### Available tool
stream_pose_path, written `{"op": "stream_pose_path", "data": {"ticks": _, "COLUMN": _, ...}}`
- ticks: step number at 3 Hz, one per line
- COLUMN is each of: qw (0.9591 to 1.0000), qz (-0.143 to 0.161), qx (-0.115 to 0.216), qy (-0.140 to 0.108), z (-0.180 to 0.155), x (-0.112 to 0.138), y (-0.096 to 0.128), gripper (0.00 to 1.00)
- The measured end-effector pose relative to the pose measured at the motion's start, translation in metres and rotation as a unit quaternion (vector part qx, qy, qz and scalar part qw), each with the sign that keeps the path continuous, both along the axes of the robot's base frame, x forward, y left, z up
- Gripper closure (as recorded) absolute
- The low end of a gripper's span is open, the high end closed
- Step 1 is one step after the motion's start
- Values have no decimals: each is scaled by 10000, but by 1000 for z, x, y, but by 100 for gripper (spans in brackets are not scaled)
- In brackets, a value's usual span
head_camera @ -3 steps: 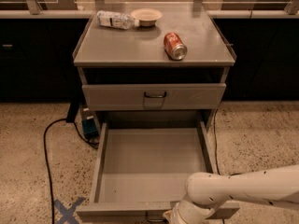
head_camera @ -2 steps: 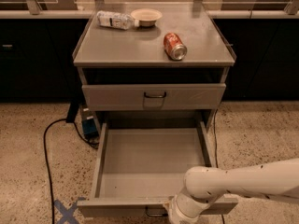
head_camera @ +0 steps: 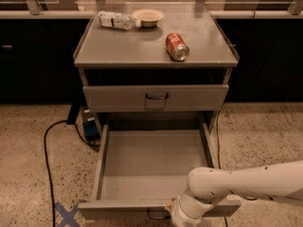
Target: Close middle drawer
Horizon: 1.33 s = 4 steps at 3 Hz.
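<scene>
The middle drawer (head_camera: pixel 152 161) is a grey metal tray pulled far out of the cabinet (head_camera: pixel 156 60). Its low front (head_camera: pixel 118 209) is near the bottom edge, with a small dark wire handle (head_camera: pixel 158 216) at centre. Nothing lies in the tray. Above it, the taller-fronted grey drawer (head_camera: pixel 156 98) is pushed in. My white arm (head_camera: pixel 251 183) comes in from the right. My gripper (head_camera: pixel 182 215) is at the drawer's front just right of the handle, at the bottom edge of the view. The lowest drawer is hidden.
On the cabinet top lie a red soda can (head_camera: pixel 177 47), a plastic bottle (head_camera: pixel 116 20) and a small bowl (head_camera: pixel 147 17). A black cable (head_camera: pixel 47 150) and a blue box (head_camera: pixel 90 126) are on the floor at left. A blue tape cross (head_camera: pixel 66 214) marks the floor. Dark counters stand behind.
My arm's wrist has shifted slightly left along the drawer's front. The drawer has moved in slightly.
</scene>
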<state>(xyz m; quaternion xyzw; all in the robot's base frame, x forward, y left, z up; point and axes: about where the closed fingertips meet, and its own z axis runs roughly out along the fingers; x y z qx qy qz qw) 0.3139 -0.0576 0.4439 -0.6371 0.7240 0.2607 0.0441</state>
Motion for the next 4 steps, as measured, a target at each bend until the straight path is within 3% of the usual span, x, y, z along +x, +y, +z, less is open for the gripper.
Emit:
{"op": "stream_pose_path", "data": {"ticks": 1, "qw": 9982, "qz": -239, "qx": 500, "qy": -219, "z": 9, "x": 39, "y": 0, "gripper": 0}}
{"op": "stream_pose_path", "data": {"ticks": 2, "qw": 9982, "qz": -239, "qx": 500, "qy": -219, "z": 9, "x": 39, "y": 0, "gripper": 0}}
{"op": "stream_pose_path", "data": {"ticks": 4, "qw": 9919, "qz": -736, "qx": 1017, "qy": -209, "z": -2, "x": 60, "y": -22, "gripper": 0}}
